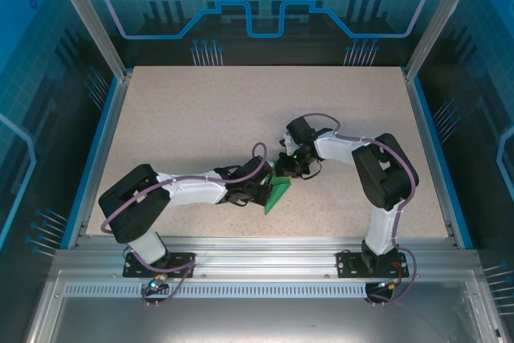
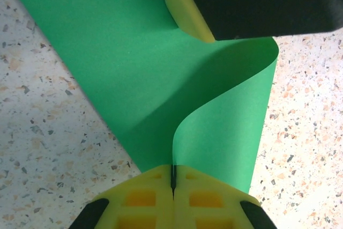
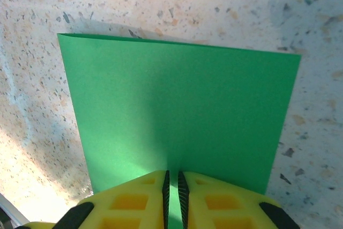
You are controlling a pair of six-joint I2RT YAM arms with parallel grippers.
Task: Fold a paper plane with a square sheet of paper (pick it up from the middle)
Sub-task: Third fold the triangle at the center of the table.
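The folded, tapering sheet of paper (image 1: pixel 277 194) was off its flat start and between the 2 arms near the middle of the surface (image 1: pixel 201 118), low over the speckled top, lying in no tray or holder. The left gripper (image 2: pixel 172 178) had its fingers (image 2: pixel 144 197) clenched on 1 edge of the sheet, which rose from them in a soft S-shaped curl toward the right gripper's yellow finger (image 2: pixel 185 9) at the far side. The right gripper (image 3: pixel 172 183) was slightly open over the paper, only a thin slit left between its fingers (image 3: pixel 134 202), with green paper in that slit. From its wrist view the sheet looked like a plain rectangle, its far edge a little above the surface.

Judged from this, the work was well along: a flap of the folded paper was bent over, probably for a wing, but no sharp crease could be confirmed. A pointed nose and dart shape already existed, so few folds remained.
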